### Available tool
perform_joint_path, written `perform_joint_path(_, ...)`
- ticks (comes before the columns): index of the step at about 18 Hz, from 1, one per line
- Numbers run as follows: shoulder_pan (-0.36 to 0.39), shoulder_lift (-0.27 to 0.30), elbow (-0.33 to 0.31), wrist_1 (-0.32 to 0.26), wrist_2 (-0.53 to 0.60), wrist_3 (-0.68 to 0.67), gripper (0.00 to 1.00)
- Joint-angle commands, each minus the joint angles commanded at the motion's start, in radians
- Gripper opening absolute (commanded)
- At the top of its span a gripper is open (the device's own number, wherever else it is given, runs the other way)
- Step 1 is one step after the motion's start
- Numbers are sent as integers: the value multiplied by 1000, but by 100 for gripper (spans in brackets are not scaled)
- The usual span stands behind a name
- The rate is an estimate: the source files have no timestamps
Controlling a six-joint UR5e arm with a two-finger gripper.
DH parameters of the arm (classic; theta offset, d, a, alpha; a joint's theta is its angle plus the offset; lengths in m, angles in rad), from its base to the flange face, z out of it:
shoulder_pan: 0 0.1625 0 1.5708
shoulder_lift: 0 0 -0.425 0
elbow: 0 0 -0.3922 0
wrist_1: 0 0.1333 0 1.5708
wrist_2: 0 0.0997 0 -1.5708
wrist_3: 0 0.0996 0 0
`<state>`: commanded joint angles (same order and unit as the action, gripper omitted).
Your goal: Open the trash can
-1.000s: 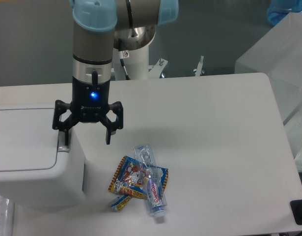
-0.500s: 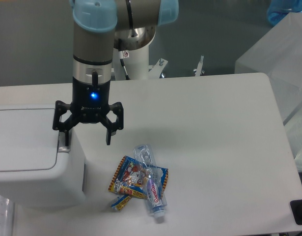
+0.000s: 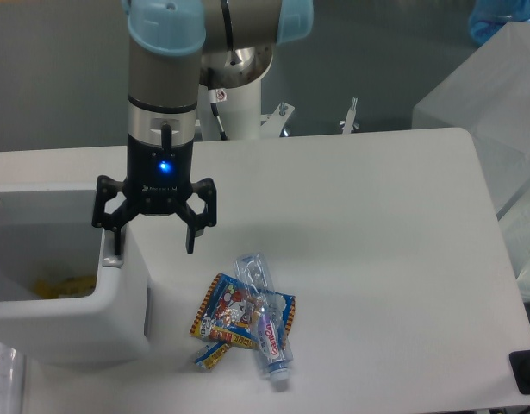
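Tool (image 3: pixel 153 246), fingers spread wide and holding nothing, presses the grey tab (image 3: pixel 112 259) on the stiff, likely light plastic trash can (image 3: pixel 92 323), the sensible contact point.

You are looking at a robotics lab bench, not a home or shop. 1 arm (image 3: pixel 165 86) with a lit blue light stands on a white pedestal (image 3: pixel 239 108) bolted behind a plain white table (image 3: pixel 377 259). On the table sit staged props: a white bin (image 3: pixel 75 319), snack wrappers (image 3: pixel 239 315) and a small tube (image 3: pixel 266 332), with translucent plastic crates (image 3: pixel 497 112) at the right.
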<state>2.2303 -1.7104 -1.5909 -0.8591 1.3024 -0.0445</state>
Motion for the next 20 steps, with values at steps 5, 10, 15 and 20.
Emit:
perform_joint_path(5, 112, 11, 94, 17, 6, 40, 100)
perform_joint_path(10, 215, 5, 107, 0, 202, 329, 100)
perform_joint_path(15, 351, 2, 124, -124, 235, 667, 100)
perform_joint_path(20, 486, 3, 103, -144, 235, 937, 100)
